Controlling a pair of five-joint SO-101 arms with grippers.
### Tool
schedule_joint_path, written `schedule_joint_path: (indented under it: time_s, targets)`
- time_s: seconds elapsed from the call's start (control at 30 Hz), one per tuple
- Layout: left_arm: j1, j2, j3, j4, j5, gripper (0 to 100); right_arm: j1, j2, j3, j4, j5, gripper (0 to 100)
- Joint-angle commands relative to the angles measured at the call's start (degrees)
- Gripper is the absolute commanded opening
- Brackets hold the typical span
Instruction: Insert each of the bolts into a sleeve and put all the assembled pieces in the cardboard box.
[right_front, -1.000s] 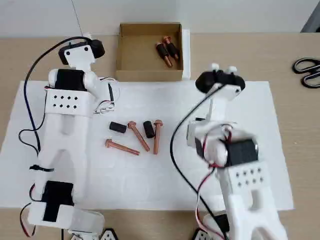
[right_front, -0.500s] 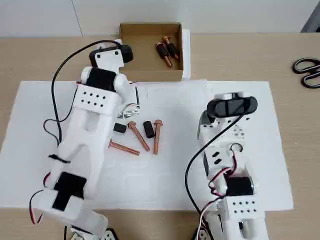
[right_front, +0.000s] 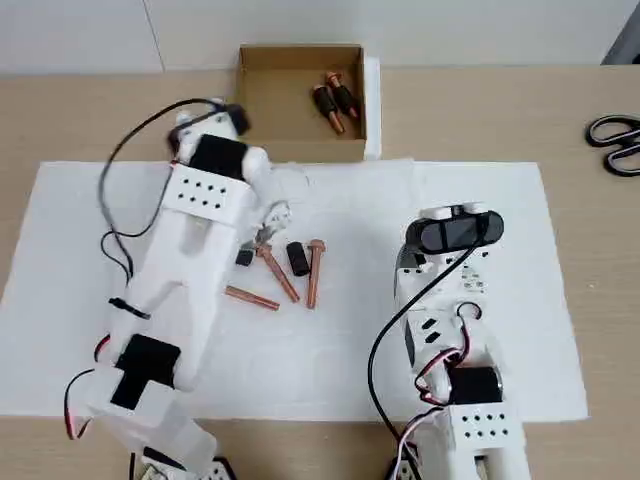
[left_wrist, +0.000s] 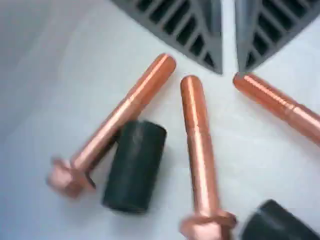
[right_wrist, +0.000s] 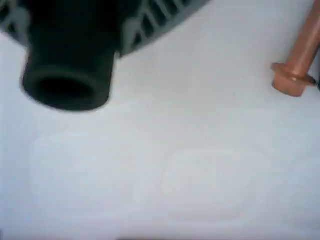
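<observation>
Bolts (right_front: 278, 272), three copper ones, lie on the white sheet (right_front: 500, 200) in front of the cardboard box (right_front: 300, 152), a little away from it. From high up we see a black sleeve (right_front: 297, 258) lying between two of them. Two finished pieces (right_front: 335, 100) lie inside the box, near one side wall. The left arm (right_front: 200, 220) leans over the bolts. The right arm (right_front: 450, 232) is farther from the box.

From the left wrist we see the left gripper (left_wrist: 228, 37) just above the bolt tips. Its jaws stand a little apart and hold nothing. A lying sleeve (left_wrist: 134, 167) rests right beside one bolt.

From the right wrist we see the right gripper (right_wrist: 70, 22) pinching a held sleeve (right_wrist: 67, 75) tight over the white sheet. The sleeve's hole faces us. One bolt head (right_wrist: 292, 80) lies nearby.
</observation>
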Motion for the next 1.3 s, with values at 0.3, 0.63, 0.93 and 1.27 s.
schedule_joint_path:
  time_s: [0.3, 0.63, 0.93, 1.27]
  targets:
    - [-7.4, 0.1, 7.8, -0.9, 22.2, 2, 0.6, -0.9, -0.1, -1.3, 0.7, 0.5]
    - [-8.2, 0.1, 8.0, 0.6, 24.8, 20, 0.6, -0.9, -0.1, -1.3, 0.7, 0.5]
    - [-8.1, 0.1, 17.8, -1.3, 25.0, 20, 0.6, -0.9, -0.1, -1.3, 0.7, 0.5]
    - [-7.7, 0.2, 22.2, -5.9, 24.9, 20, 0.6, -1.1, -0.1, -1.3, 0.6, 0.5]
